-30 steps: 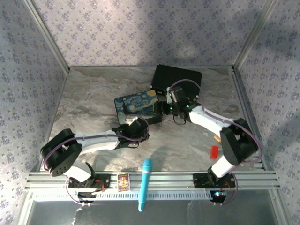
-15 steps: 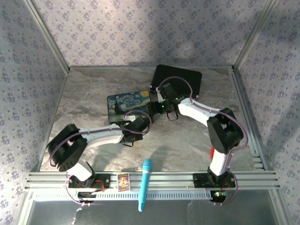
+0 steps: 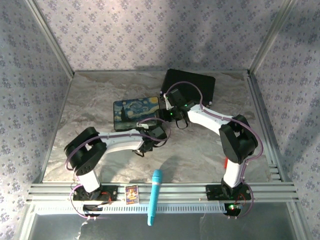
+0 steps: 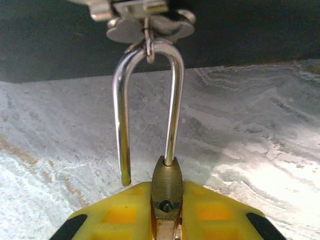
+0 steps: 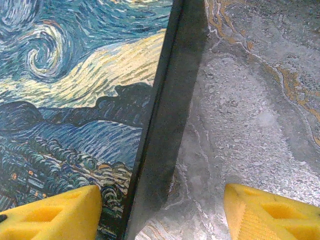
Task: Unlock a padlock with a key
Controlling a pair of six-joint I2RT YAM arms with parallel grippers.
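Note:
The brass padlock sits pinched between my left gripper's yellow fingers. Its silver shackle stands open: one leg hangs free beside the body, and the bend hooks through the metal clasp of the Starry Night box. From above, the left gripper is at the box's near right corner. My right gripper is open, straddling the box's dark side wall beside the painted lid; seen from above, that gripper is at the box's right edge. The key is out of view.
A black case lies at the back, behind the right arm. A blue marker and a small card rest on the front rail. A red block peeks out beside the right arm. Patterned walls enclose the marble table.
The box has slid left and slightly back. My left gripper moved left along the box's near side; my right gripper followed the box leftward.

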